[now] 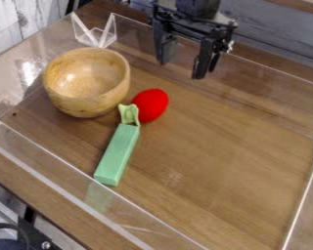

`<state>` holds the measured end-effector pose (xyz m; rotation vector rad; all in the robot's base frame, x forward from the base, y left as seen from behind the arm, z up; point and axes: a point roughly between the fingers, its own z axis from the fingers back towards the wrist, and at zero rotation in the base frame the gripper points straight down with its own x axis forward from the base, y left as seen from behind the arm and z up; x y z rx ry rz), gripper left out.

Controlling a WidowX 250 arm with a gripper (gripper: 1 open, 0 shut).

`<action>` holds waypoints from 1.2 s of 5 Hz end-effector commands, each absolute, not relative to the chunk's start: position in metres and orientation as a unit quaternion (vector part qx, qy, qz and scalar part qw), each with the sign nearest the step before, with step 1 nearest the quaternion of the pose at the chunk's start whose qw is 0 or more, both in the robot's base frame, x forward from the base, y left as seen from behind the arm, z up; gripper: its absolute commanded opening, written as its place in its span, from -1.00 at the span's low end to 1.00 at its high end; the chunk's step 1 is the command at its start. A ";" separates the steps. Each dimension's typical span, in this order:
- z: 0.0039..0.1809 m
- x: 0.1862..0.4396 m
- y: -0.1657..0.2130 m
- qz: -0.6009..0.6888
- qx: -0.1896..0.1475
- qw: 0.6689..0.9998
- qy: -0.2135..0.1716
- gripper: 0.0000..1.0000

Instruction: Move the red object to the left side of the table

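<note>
The red object (150, 104) is a small round toy lying near the middle of the brown wood-grain table (225, 166). My gripper (180, 64) hangs above the far part of the table, behind the red object and slightly to its right. Its two black fingers (201, 62) point down with a clear gap between them, open and holding nothing.
A wooden bowl (86, 82) stands at the left, close beside the red toy. A long flat green block (117, 154) lies just in front of the toy. Low clear plastic walls (67, 190) ring the tabletop.
</note>
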<state>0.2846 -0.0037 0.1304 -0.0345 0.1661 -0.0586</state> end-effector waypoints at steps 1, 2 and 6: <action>0.147 0.286 -0.004 -0.035 -0.015 0.998 0.053 1.00; 0.147 0.287 -0.003 -0.036 -0.014 0.998 0.053 1.00; 0.140 0.299 -0.027 -0.049 -0.041 0.997 0.038 1.00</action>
